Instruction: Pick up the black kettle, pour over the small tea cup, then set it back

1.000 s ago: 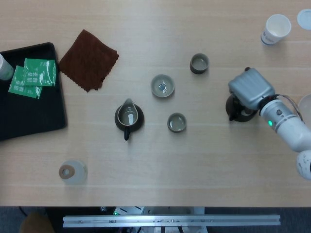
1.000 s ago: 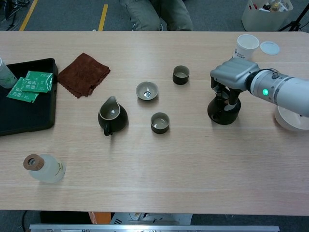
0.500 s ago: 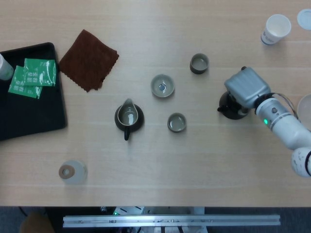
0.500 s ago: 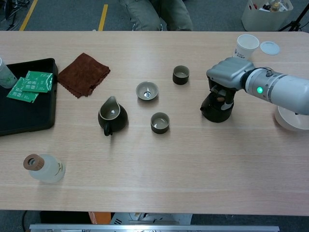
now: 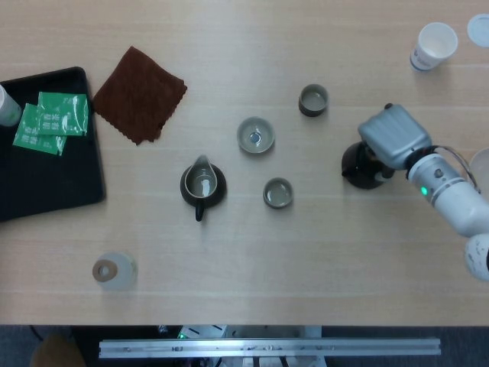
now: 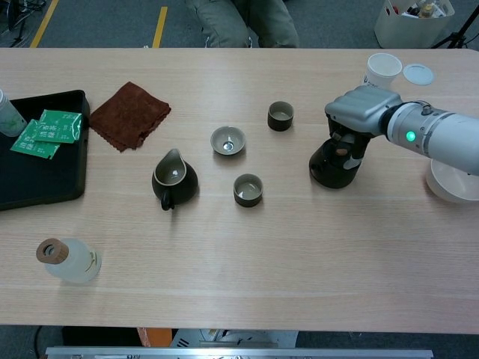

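One grey robot hand (image 6: 361,112), the right, is gripping the round black kettle (image 6: 331,164) from above, with it still upright on the table.

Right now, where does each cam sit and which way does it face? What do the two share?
Head view: sits above the table, looking almost straight down at the tabletop; of the robot, only the right hand and its forearm show, at the right.
Chest view: sits lower at the near table edge, looking obliquely across to the floor beyond; again only the right hand and arm show.
Shared: both show the right hand gripping the black kettle, plus the cups, pitcher, brown cloth and black tray. The left hand is in neither.
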